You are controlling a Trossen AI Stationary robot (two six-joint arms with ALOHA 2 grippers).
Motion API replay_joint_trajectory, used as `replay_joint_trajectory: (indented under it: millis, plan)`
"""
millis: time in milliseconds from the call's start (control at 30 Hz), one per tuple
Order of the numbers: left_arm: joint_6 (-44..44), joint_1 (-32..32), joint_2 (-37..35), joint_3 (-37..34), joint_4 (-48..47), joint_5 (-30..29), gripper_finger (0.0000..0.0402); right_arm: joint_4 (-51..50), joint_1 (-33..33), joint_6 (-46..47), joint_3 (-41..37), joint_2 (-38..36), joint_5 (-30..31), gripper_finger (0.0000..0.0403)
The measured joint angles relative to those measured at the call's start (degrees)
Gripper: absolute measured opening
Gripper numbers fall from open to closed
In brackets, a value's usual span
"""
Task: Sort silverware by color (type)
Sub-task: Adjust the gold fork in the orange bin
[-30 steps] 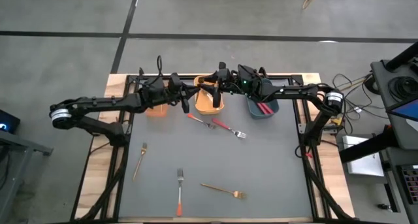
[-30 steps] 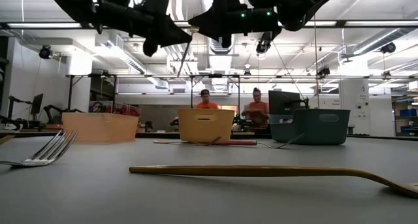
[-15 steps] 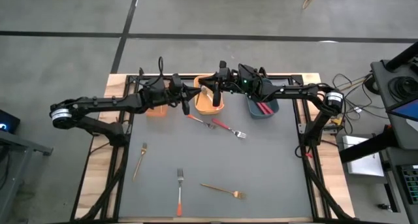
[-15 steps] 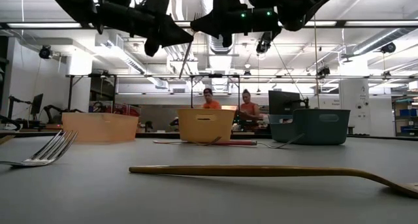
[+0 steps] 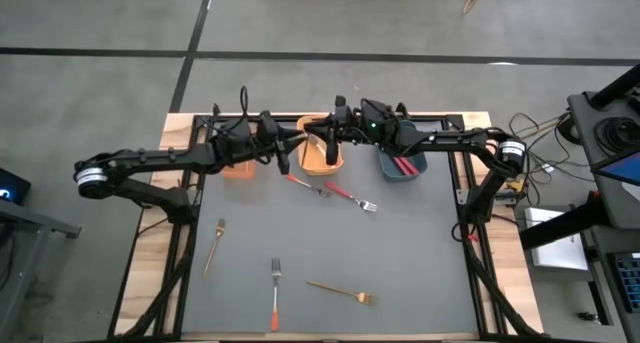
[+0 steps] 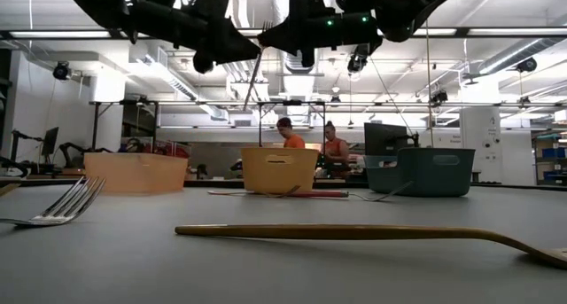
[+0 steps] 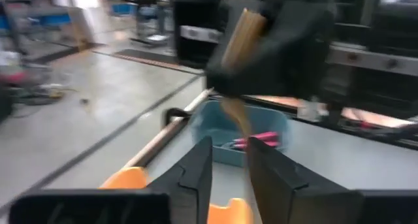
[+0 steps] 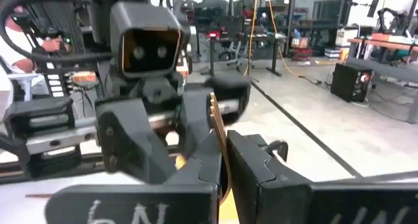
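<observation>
A gold fork (image 7: 236,44) hangs in the air above the middle orange bin (image 5: 320,159), between my two grippers, which face each other. My right gripper (image 8: 222,145) is shut on it. My left gripper (image 7: 228,160) stands slightly open, with the fork's lower part still between its fingers. In the low view the fork (image 6: 254,78) slants down from the grippers at the top. Other silverware lies on the grey table: two gold forks (image 5: 214,245) (image 5: 343,291), an orange-handled fork (image 5: 274,295) and two red-handled forks (image 5: 350,196). My right gripper pinches the gold fork's slim shaft (image 8: 216,123) between its two fingers, which point level toward the table's left side and lie across it. A short end sticks up above the fingers and a longer part hangs below. The fork stands nearly upright, lifted clear over the middle bin.
A pale orange bin (image 5: 240,167) stands left of the middle one. A blue-grey bin (image 5: 403,164) holding red-pink-handled forks stands to its right, all along the far edge. Two people move in the room behind the table (image 6: 306,149).
Neither arm has travelled. The gold fork has stayed hanging between the two grippers above the middle bin.
</observation>
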Motion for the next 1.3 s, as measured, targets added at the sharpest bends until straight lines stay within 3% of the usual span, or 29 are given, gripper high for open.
replay_joint_trajectory:
  millis: [100,267,433,567,733,1300]
  plan:
    - [1.6,0.2,-0.7,0.1,-2.4,-4.6,0.0098,-1.0,0.4,-0.1,0.0,0.0,2.5,0.0009]
    - [2.0,0.1,-0.7,0.1,-6.4,-12.1,0.0114,-1.6,1.8,-1.5,0.0,0.0,12.1,0.0009]
    - [1.8,-0.1,0.4,0.1,-6.9,-11.4,0.0114,-1.6,4.2,-5.8,0.0,0.0,23.1,0.0009]
    - [0.9,-0.2,1.6,0.1,-3.4,-11.2,0.0114,-1.2,5.2,-7.1,0.0,0.0,24.0,0.0009]
    - [0.5,-0.5,4.0,0.1,3.0,-5.6,0.0114,-1.3,5.4,-7.1,0.0,0.0,24.1,0.0009]
    - [-1.9,-0.8,10.7,0.0,11.4,-5.8,0.0113,-1.2,5.4,-7.7,0.0,0.0,24.2,0.0008]
